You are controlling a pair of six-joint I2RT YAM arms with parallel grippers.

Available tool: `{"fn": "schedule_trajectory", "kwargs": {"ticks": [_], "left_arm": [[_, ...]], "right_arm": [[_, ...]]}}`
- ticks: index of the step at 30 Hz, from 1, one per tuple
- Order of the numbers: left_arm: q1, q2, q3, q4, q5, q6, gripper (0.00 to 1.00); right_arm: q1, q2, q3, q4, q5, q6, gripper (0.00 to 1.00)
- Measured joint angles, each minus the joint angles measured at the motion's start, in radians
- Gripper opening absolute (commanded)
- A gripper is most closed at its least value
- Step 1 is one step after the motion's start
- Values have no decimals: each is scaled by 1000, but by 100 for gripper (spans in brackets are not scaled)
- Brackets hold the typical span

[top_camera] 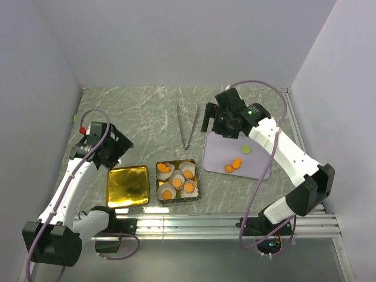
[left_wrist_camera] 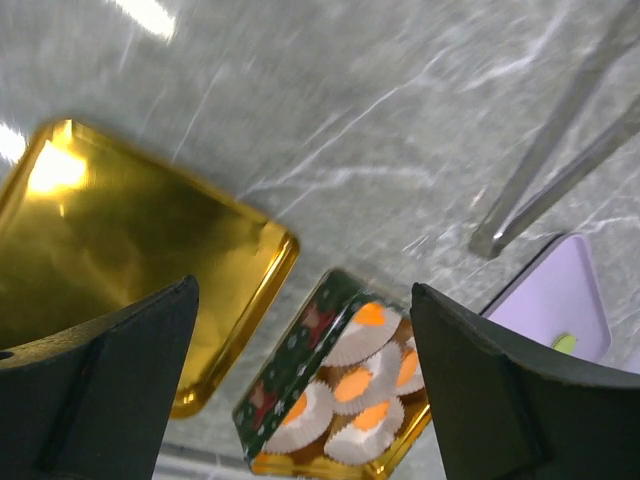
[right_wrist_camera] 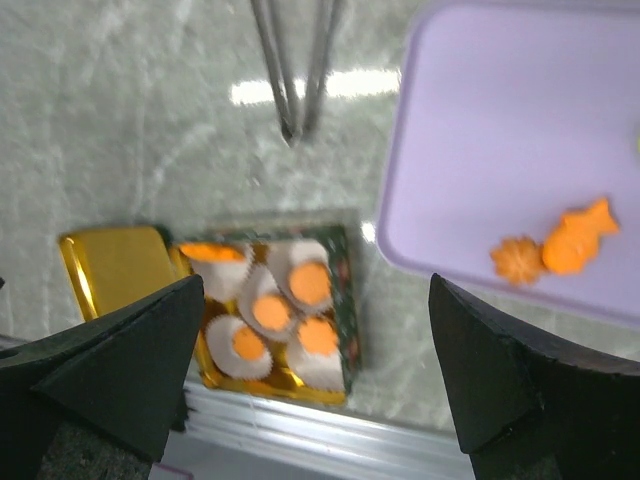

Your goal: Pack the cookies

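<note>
Two orange cookies (top_camera: 232,165) lie on the lilac tray (top_camera: 258,167), and show in the right wrist view (right_wrist_camera: 552,250). A gold tin (top_camera: 177,200) holds several white paper cups with orange cookies (top_camera: 177,179); it also shows in the left wrist view (left_wrist_camera: 295,370) and the right wrist view (right_wrist_camera: 345,320). My left gripper (top_camera: 117,150) is open and empty, above the table beside the gold lid (top_camera: 127,185). My right gripper (top_camera: 208,120) is open and empty, raised above the tray's far left corner.
Metal tongs (top_camera: 187,126) lie on the marble table behind the tin. A small green piece (top_camera: 245,149) lies on the tray. The gold lid lies flat left of the tin. A metal rail (top_camera: 235,226) runs along the near edge.
</note>
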Motion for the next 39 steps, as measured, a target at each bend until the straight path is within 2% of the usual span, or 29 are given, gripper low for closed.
{"fn": "schedule_trajectory", "kwargs": {"ticks": [6, 10, 21, 29, 35, 37, 39], "left_arm": [[32, -4, -134, -6, 71, -115, 83], [58, 20, -175, 0, 71, -147, 81], [71, 99, -225, 44, 26, -243, 72], [71, 178, -246, 92, -12, -279, 72], [71, 262, -245, 123, -47, -279, 70], [71, 291, -245, 127, -56, -279, 69], [72, 307, -245, 142, -60, -279, 60]], "right_arm": [[3, -130, -161, -25, -19, 33, 100], [3, -195, -192, -31, -35, 33, 100], [3, -214, -195, -53, -108, -27, 100], [3, -323, -237, -84, -140, -82, 100], [4, -345, -289, -94, -151, -94, 100], [4, -354, -304, -94, -152, -93, 100], [4, -369, -321, -94, -152, -92, 100]]}}
